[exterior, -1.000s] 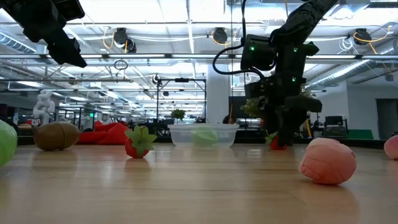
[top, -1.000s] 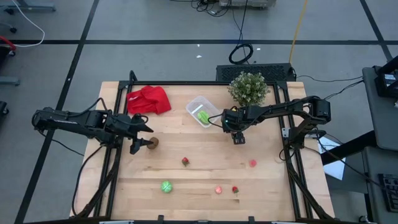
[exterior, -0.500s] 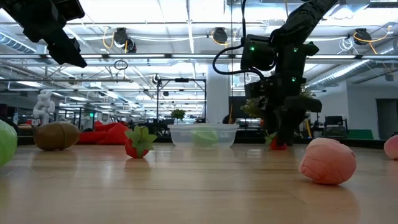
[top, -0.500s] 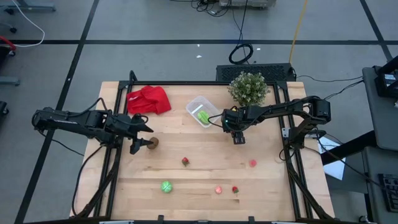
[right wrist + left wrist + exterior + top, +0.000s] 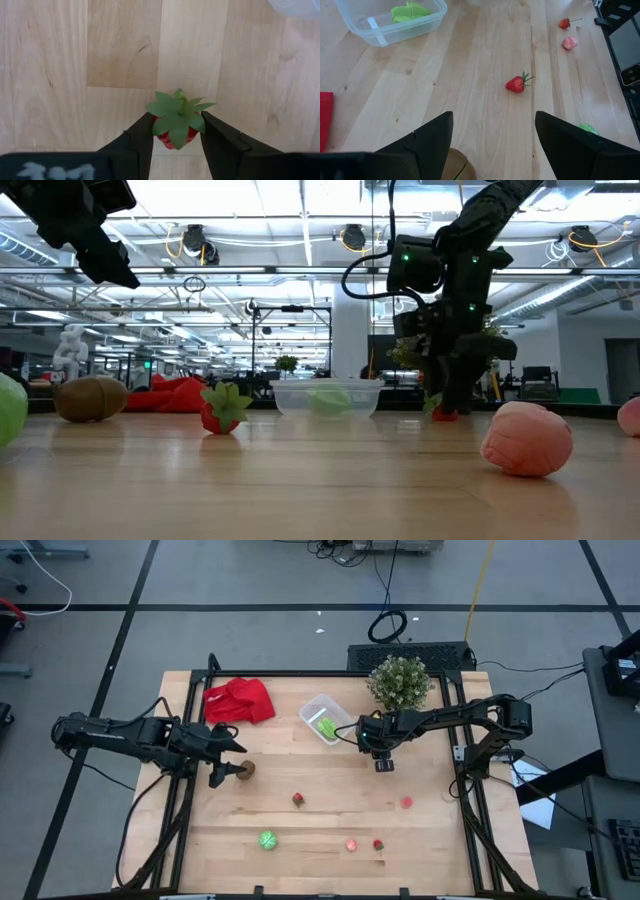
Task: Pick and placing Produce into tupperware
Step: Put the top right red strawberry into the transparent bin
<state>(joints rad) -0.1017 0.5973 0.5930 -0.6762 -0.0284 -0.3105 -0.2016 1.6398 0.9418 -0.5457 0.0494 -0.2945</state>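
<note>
On the pale planked wooden desk (image 5: 330,800), going left to right in the high view, the left claw (image 5: 226,762) hovers at about nine o'clock with its two dark, wedge-shaped fingers spread wide apart and gripping nothing; just beneath it lies a smooth brown oval toy (image 5: 245,769), whose rounded top peeks between the fingers in the left wrist view (image 5: 454,165). At eleven o'clock from there a crumpled red cloth (image 5: 240,700) sits in soft folds. Lower down, near six o'clock, rest a round green toy (image 5: 268,839) and a little red strawberry (image 5: 298,800) with a spiky green cap. Toward twelve o'clock stands the tupperware (image 5: 323,720), a clear, thin-walled plastic box with rounded corners, holding a glossy green piece (image 5: 326,725). Near the front edge lie a knobbly pink piece (image 5: 352,844) and a small red stemmed one (image 5: 378,844). The right claw (image 5: 383,762), at about two o'clock from the desk's middle and just beside the tupperware, is closed on a red strawberry with a leafy green cap (image 5: 176,122), its fingers pressing both sides. A bushy potted plant (image 5: 399,681) stands at one o'clock, and a pink round toy (image 5: 406,802) lies apart at four o'clock.
</note>
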